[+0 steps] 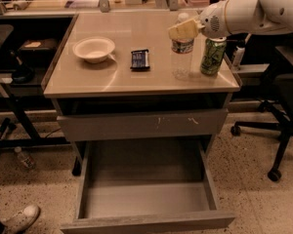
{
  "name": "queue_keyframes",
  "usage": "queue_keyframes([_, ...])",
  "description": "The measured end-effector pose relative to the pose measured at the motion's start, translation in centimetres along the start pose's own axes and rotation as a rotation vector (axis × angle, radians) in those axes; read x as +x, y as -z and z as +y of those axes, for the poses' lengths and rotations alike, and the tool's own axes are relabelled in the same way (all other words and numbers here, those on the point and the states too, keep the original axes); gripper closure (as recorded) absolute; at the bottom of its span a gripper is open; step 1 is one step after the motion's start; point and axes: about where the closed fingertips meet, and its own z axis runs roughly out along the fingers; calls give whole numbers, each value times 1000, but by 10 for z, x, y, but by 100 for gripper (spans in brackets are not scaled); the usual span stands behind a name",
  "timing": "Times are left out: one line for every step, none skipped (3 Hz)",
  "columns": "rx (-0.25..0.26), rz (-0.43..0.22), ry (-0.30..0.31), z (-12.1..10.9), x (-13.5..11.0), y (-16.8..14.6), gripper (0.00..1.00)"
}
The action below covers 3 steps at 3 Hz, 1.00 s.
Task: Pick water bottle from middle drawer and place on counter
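Water bottle (182,57): upright on counter (112,77), upper right | gripper (185,29): at its neck, cap showing above | grasp: cannot tell whether closed

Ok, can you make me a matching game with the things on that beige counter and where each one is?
Things:
1. round white bowl
2. small dark snack packet
3. green soda can
4. gripper

Places:
A. at the top of the clear plastic water bottle
B. by the right edge of the glossy beige counter
C. on the counter's left part
D. near the counter's middle

Pairs: 1-C, 2-D, 3-B, 4-A.
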Motion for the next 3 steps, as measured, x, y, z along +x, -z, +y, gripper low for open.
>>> queue_keyframes([0,0,0,0,0,0,59])
queue_keyframes([0,0,0,0,0,0,34])
queue_keyframes([0,0,0,0,0,0,11])
